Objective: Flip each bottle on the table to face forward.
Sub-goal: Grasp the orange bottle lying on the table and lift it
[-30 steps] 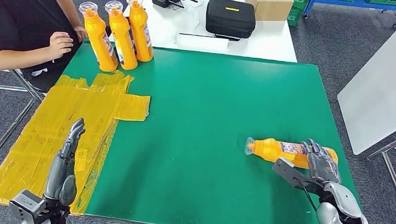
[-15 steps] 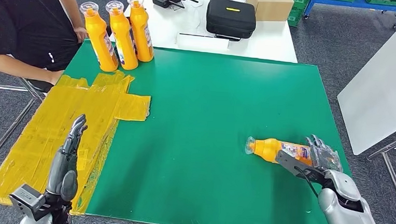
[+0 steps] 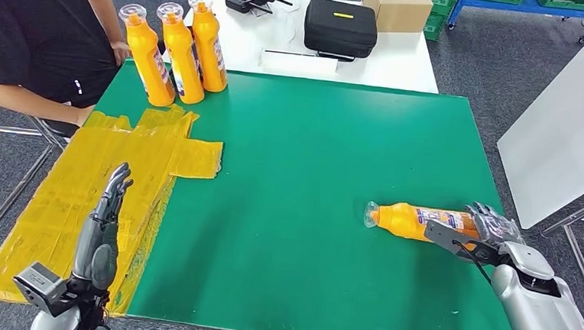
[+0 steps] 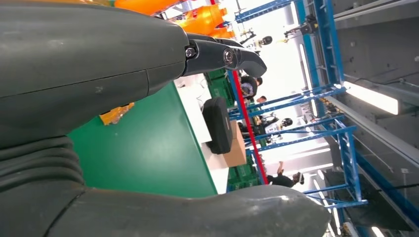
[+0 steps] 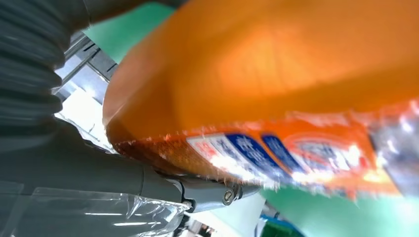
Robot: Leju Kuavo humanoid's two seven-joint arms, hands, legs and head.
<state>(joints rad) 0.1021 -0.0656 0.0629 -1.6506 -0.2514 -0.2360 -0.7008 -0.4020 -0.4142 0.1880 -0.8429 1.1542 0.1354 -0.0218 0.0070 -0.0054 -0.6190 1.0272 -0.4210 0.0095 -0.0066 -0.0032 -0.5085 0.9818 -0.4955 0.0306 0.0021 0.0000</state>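
An orange bottle (image 3: 416, 221) is seen lying on its side on the green counter (image 3: 312, 158), near the right edge, with its capped end pointing left. The right robot hand (image 3: 484, 232) is wrapped around the bottle's base end, thumb on the near side and fingers over the far side, so the bottle is held. In the right wrist view the bottle's label (image 5: 276, 158) is seen close up beside the fingers (image 5: 148, 185).

The left robot hand (image 3: 105, 226) is held above the yellow sheet (image 3: 104, 176) at the counter's left side, fingers stretched out straight and close together, with nothing in it.

Three more orange bottles (image 3: 177, 47) are stood upright in a row at the far left corner of the counter, touching or just beside one another. A person (image 3: 44, 35) in a black shirt is seated at that corner, one hand near the bottles. Behind the counter a white table (image 3: 281, 38) is seen, carrying a black case (image 3: 341, 26) and a cardboard box (image 3: 396, 7).
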